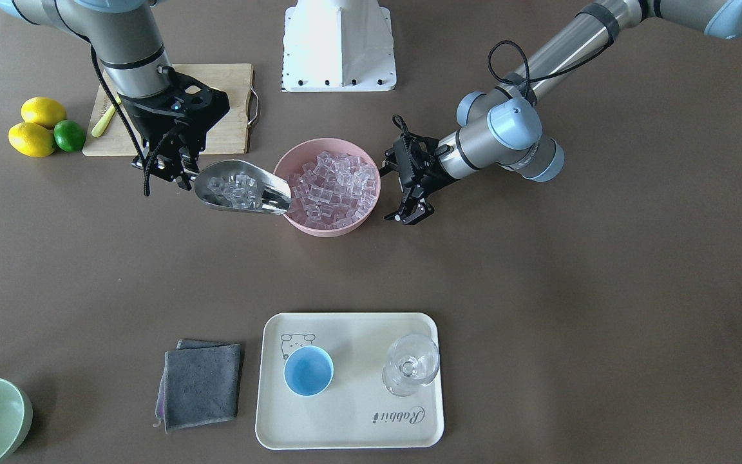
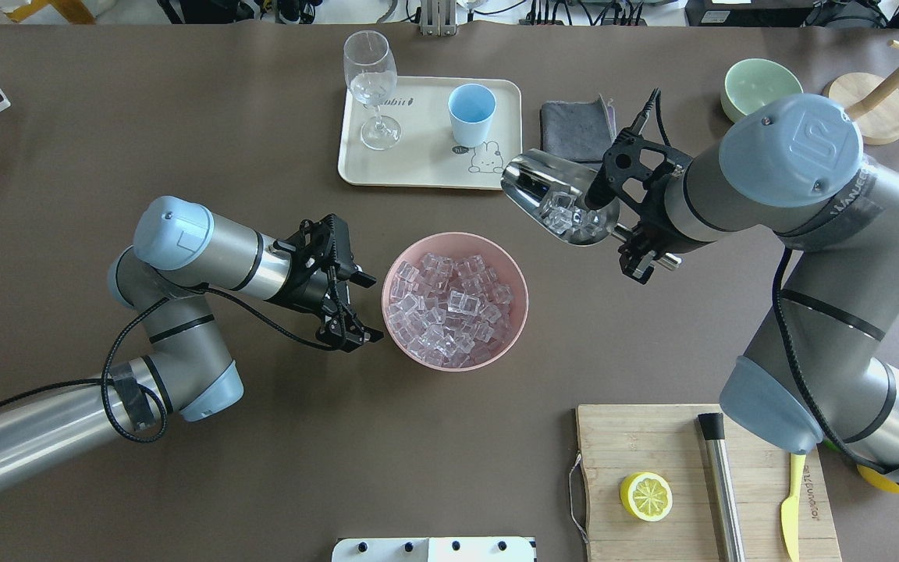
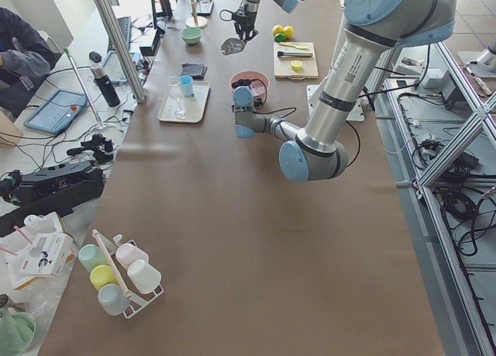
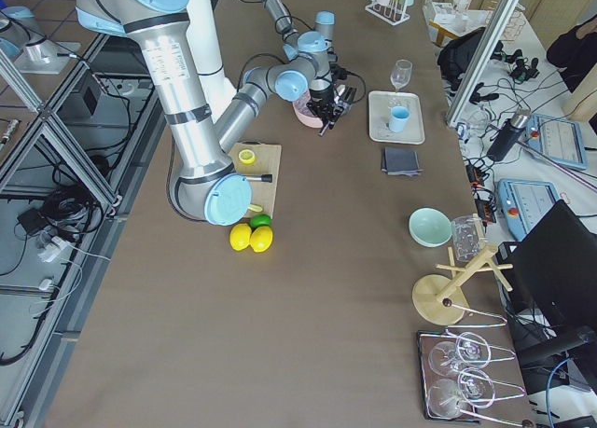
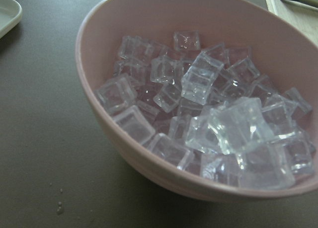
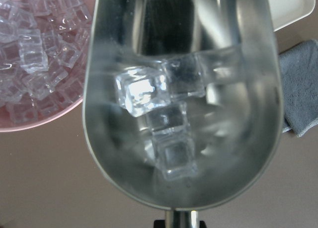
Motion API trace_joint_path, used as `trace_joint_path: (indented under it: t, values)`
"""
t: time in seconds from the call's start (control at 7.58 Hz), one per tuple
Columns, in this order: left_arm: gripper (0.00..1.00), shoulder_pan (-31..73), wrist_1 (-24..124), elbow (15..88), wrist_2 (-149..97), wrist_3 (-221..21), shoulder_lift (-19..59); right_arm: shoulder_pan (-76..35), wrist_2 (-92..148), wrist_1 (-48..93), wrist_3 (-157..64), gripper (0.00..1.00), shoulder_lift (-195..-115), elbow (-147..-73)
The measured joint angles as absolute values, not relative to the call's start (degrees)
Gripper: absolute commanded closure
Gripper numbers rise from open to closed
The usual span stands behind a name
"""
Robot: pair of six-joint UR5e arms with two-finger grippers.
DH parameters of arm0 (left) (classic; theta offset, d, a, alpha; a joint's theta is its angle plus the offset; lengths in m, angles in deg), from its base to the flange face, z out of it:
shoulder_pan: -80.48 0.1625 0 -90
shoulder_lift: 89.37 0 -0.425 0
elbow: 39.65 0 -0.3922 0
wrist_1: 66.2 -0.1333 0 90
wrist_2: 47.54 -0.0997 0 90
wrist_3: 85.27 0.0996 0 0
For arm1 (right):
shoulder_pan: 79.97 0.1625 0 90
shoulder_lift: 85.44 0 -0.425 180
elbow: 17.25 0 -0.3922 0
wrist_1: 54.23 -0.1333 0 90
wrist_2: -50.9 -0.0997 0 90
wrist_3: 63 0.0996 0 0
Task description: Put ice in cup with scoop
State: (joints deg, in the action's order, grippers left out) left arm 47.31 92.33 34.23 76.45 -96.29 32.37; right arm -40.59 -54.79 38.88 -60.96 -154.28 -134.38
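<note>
My right gripper [image 2: 637, 246] is shut on the handle of the silver scoop [image 2: 559, 207], held in the air to the right of the pink bowl [image 2: 395, 269]. A few ice cubes [image 6: 159, 109] lie in the trough. The scoop [image 1: 242, 187] has its mouth over the bowl's rim in the front view. The bowl holds many ice cubes [image 2: 449, 308]. The light-blue cup [image 2: 471, 113] stands empty on the cream tray [image 2: 418, 168]; it also shows in the front view [image 1: 308, 370]. My left gripper [image 2: 367, 308] is open and empty beside the bowl's left rim.
A clear wine glass [image 2: 371, 86] stands on the tray beside the cup. A grey cloth [image 2: 574, 121] and a green bowl [image 2: 762, 86] lie right of the tray. A cutting board [image 2: 652, 445] holds a lemon half, a steel cylinder and a yellow knife.
</note>
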Motion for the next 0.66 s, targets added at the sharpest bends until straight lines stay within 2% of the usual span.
trace_joint_path:
  t: [0.26,0.66]
  values:
    - [0.02,45.2,91.4,35.1,78.9,-96.2,30.7,-35.5,-62.7,39.4,-61.2,1.00,-152.5,-128.9]
    - [0.02,41.1,80.3,41.0,80.5,-96.2,28.8,-29.6,-72.4,51.0,-61.3,1.00,-142.8,-116.5]
